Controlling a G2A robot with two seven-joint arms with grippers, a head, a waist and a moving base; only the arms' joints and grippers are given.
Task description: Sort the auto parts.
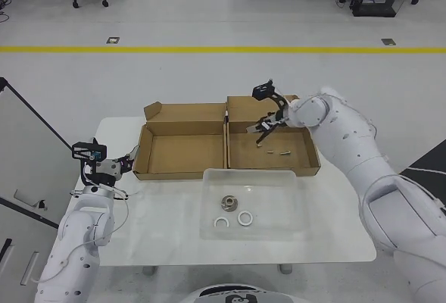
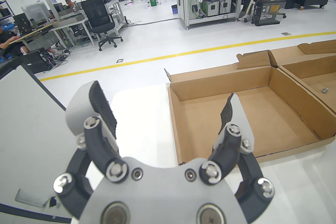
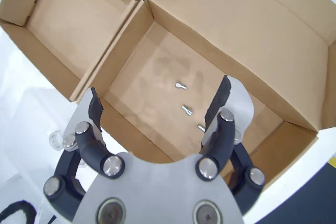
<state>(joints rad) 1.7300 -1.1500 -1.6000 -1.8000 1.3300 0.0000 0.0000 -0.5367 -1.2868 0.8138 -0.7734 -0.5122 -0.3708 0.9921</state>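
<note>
Cardboard box (image 3: 236,33) with three bolts (image 3: 187,109) lies under the right claw (image 3: 160,99), spread empty; left claw (image 2: 164,101) spread too.

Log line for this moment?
right gripper: open above right cardboard box | small silver bolts: in that box | left gripper: open, beside left cardboard box

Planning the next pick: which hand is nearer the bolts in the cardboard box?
Right. The right hand hangs open over the bolts; the left hand sits beside the outer wall of the neighbouring box.
</note>
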